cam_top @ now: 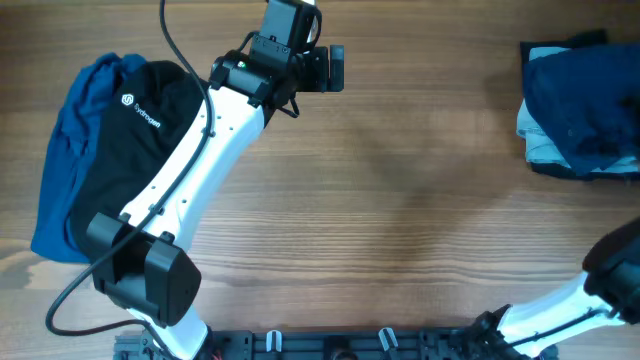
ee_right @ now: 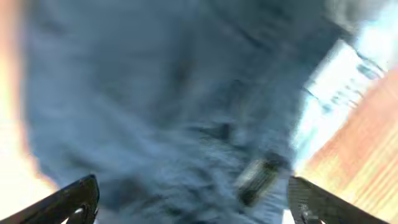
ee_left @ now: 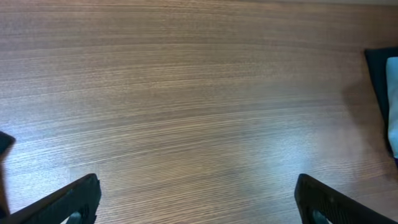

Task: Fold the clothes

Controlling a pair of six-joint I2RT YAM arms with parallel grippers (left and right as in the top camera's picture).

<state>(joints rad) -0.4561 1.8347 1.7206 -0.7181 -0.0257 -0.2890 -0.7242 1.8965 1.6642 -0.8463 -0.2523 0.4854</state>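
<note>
A soft, crumpled black top [cam_top: 150, 140] lies over the royal-blue garment [cam_top: 65, 170] at the wood-grain table's [cam_top: 400, 200] left edge, long axis near-to-far. The navy shorts [cam_top: 585, 100] bunch at its far-right corner. The left pincer [ee_left: 197, 183] gapes, released; the right pincer [ee_right: 193, 183] does too, over blurred navy cloth.

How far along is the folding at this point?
Done: possibly the navy stack at the far right, which looks fairly tidy. In hand: nothing; the left gripper is open over bare table, the right gripper open close above navy fabric, blurred. To do: the black top and blue garment lie heaped, unfolded.
</note>
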